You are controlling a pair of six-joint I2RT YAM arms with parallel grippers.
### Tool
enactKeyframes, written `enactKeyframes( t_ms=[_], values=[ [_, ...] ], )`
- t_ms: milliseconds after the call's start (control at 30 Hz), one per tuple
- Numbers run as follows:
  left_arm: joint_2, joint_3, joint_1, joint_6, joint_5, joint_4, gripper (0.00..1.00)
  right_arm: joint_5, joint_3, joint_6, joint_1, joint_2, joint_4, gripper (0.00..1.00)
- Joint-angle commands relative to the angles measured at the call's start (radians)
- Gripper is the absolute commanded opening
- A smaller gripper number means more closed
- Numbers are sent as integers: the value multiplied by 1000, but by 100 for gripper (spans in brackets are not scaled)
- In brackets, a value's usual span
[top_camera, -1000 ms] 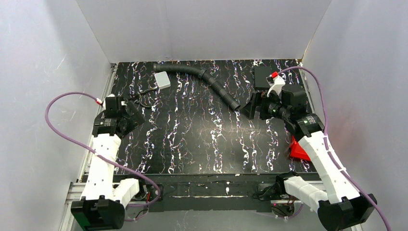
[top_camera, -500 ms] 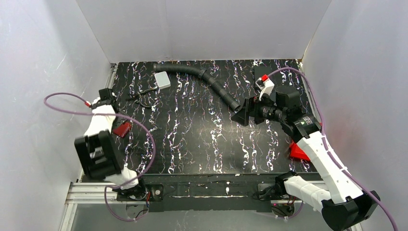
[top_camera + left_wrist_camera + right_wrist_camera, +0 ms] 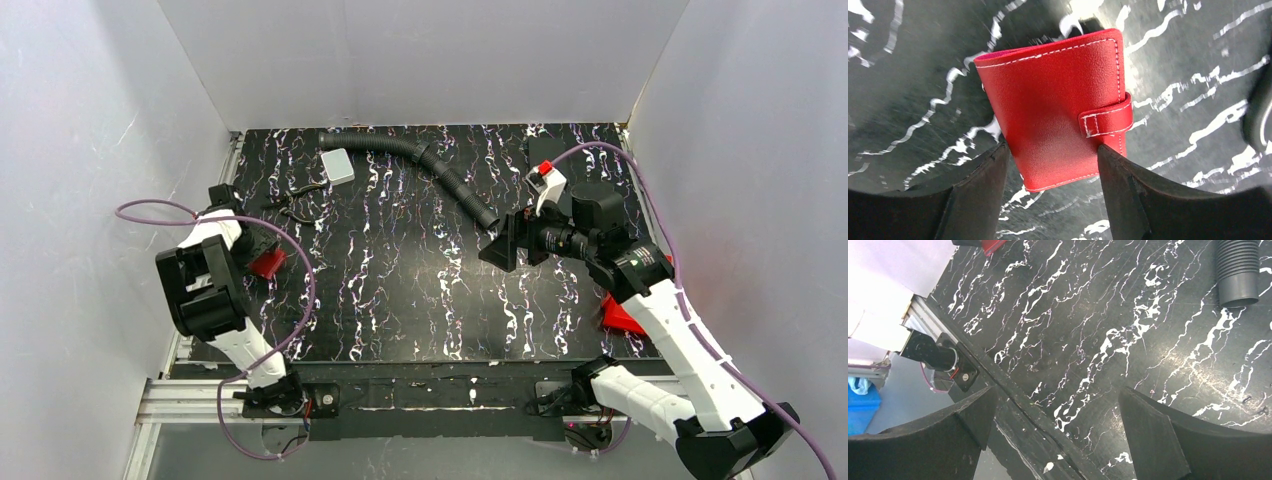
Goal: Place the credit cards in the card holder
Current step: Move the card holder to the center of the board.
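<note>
The card holder [image 3: 1058,105], a small red folded wallet with a clasp tab, lies at the table's left side [image 3: 267,264]. My left gripper [image 3: 1052,147] straddles its lower part, and both fingertips press against its side edges [image 3: 255,252]. The credit cards [image 3: 338,165] show as a small pale grey-white rectangle at the back left, beside the hose. My right gripper [image 3: 500,246] hovers over the middle right of the table, open and empty [image 3: 1058,390]. The wallet's red corner [image 3: 990,245] peeks in at the top of the right wrist view.
A black corrugated hose [image 3: 440,172] runs across the back, its open end [image 3: 1238,275] near my right gripper. A black slab [image 3: 545,155] lies at the back right. A red bin [image 3: 620,315] sits under the right arm. A black-handled tool like pliers lies behind the wallet.
The left arm folded back and its gripper came down over the wallet, its jaws narrowing onto it. The right gripper shifted left towards the table's middle, still wide open.
</note>
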Motion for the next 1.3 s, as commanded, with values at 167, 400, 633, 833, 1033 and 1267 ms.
enactKeyframes(
  t_ms=[167,400,633,833,1033,1267],
  values=[
    [-150,-198,-266,-110,282,-53,61,12,-55,-25,6,12,28,100],
    [-318,-309,-607,-245,389,56,70,30,-123,9,34,135,41,100],
    [-577,-215,-637,-100,241,-184,91,73,-178,82,144,297,268,100],
    [-648,-15,-622,51,-175,-428,98,355,-219,-147,393,434,689,100],
    [-614,16,-471,-78,-266,-403,98,502,-183,-438,598,707,1123,100],
    [-520,-74,-153,-180,112,-355,98,560,-48,-649,634,1036,1412,100]
  ],
)
